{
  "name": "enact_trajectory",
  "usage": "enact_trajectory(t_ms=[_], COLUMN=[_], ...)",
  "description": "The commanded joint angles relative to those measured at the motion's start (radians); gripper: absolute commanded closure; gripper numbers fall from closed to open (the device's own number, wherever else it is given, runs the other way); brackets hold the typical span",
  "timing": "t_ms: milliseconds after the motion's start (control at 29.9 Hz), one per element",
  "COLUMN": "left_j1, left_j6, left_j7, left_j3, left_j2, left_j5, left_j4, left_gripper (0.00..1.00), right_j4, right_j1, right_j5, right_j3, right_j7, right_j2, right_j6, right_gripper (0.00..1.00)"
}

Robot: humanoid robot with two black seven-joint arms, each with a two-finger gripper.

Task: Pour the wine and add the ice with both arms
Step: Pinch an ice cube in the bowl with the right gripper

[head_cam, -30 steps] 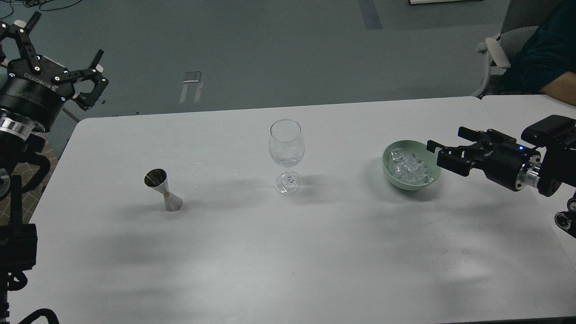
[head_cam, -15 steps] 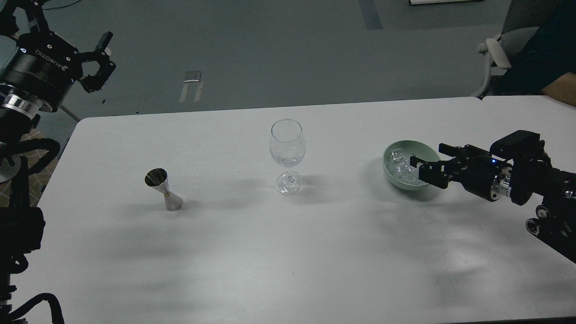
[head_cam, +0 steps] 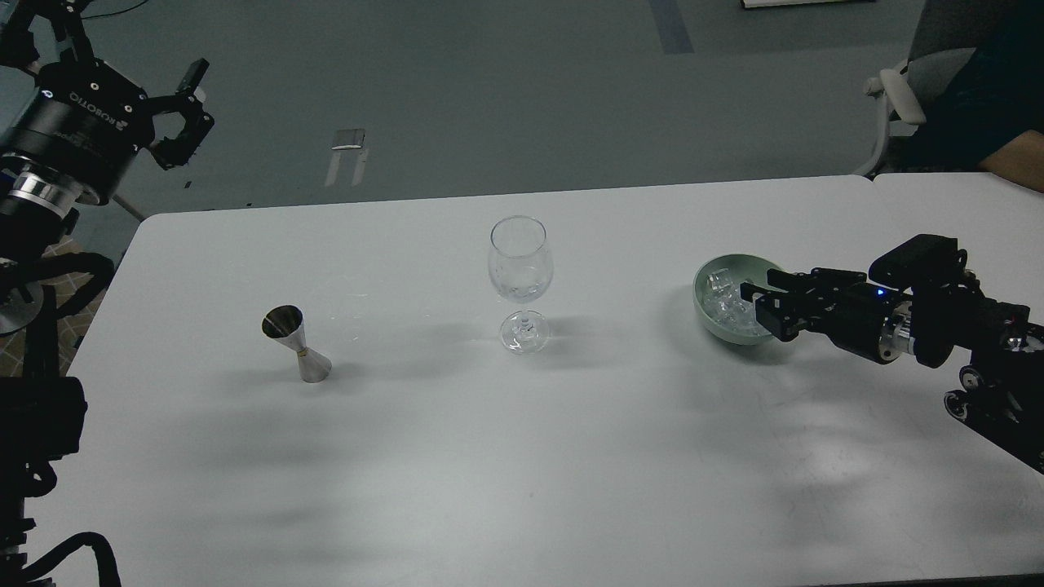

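Note:
A clear wine glass (head_cam: pixel 520 262) stands upright at the table's middle; I see no liquid level in it. A steel jigger (head_cam: pixel 297 345) stands to its left; I cannot see wine inside it. Ice (head_cam: pixel 721 298) lies heaped in a pale green bowl (head_cam: pixel 703 308) at the right. My right gripper (head_cam: pixel 756 302) reaches in over the bowl's right rim, its jaws apart with the fingertips down among the ice. I cannot tell whether a piece sits between them. My left gripper (head_cam: pixel 130 49) is open and empty, held high beyond the table's far-left corner.
The white table (head_cam: pixel 489 456) joins a second table (head_cam: pixel 954 196) at the right. A white chair (head_cam: pixel 901 90) and a seated person (head_cam: pixel 991 90) are at the back right. Grey floor lies beyond the far edge.
My right gripper moved left and down from beside the bowl into it, onto the ice. My left gripper rose and turned at the far left. Glass, jigger and bowl stayed put.

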Motion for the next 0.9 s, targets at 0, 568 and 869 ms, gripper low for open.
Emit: enact_trajectory(t_ms=[0, 568, 869], left_j1=[0.000, -0.001, -0.003], left_j6=[-0.001, -0.001, -0.001], left_j7=[-0.003, -0.003, -0.003], left_j3=[0.000, 0.000, 0.000], left_j2=[0.001, -0.013, -0.013], left_j5=[-0.001, 0.000, 0.000], left_j4=[0.000, 0.000, -0.002], left_gripper=[0.02, 0.02, 0.02], right_j4=[-0.003, -0.030, -0.031], right_j1=[0.015, 0.081, 0.078], right_j5=[-0.001, 0.000, -0.001], right_j3=[-0.004, -0.112, -0.115], right_j7=[0.000, -0.002, -0.005], right_j2=[0.009, 0.011, 0.011], right_j6=[0.005, 0.028, 0.030], right_gripper=[0.53, 0.52, 0.52])
